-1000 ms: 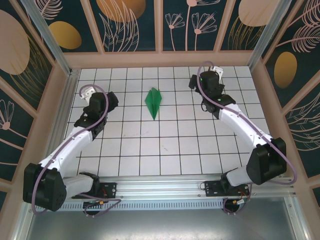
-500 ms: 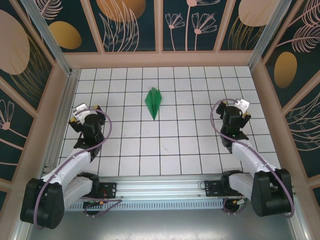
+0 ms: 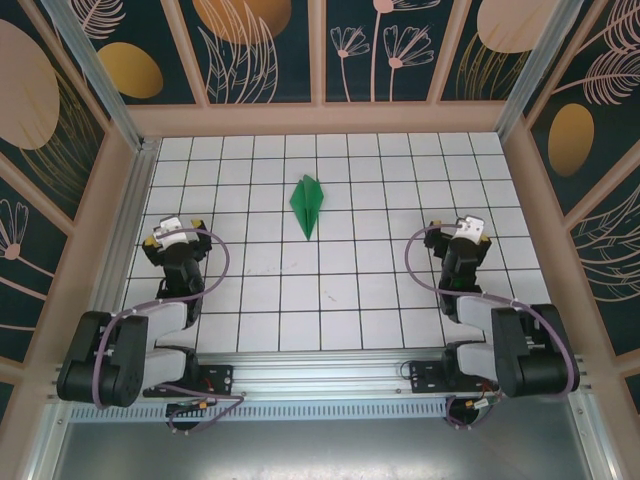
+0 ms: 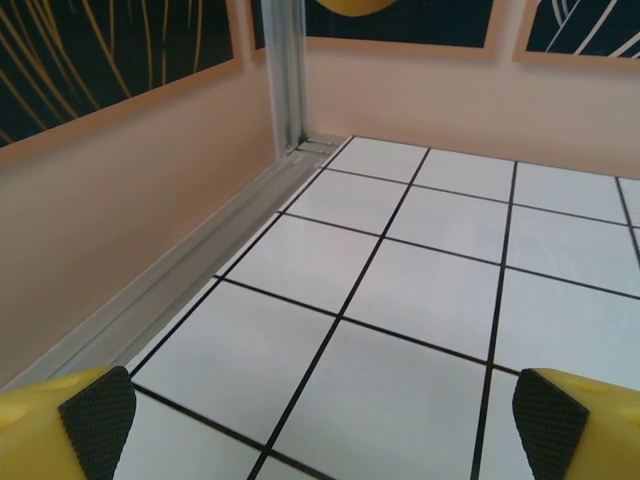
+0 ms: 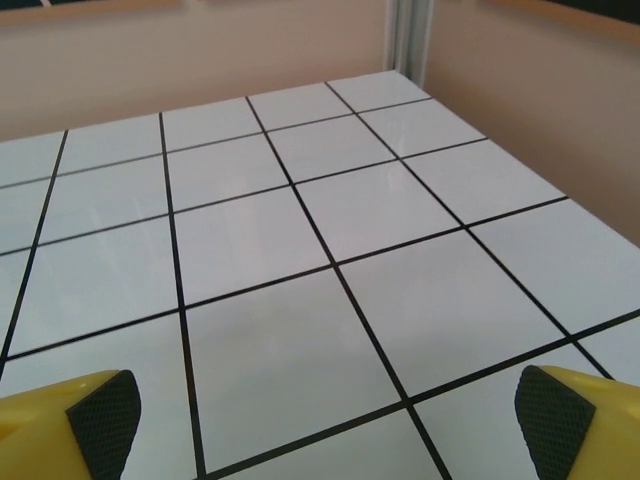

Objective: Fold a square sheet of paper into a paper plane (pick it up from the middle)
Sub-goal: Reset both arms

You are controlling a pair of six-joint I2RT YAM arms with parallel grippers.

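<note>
Left gripper (image 3: 172, 230) and right gripper (image 3: 468, 224) stood wide open and empty; the slim, pointed bright green paper plane (image 3: 308, 205) lay well ahead, between them. Folding looked finished, nothing left.

Bright, even light; sharp pictures, soft sheen on tiles (image 5: 300, 330).

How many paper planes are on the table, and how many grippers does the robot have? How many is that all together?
Green paper plane: 1
Grippers: 2, the left gripper and the right gripper, both open
Total: 3
</note>
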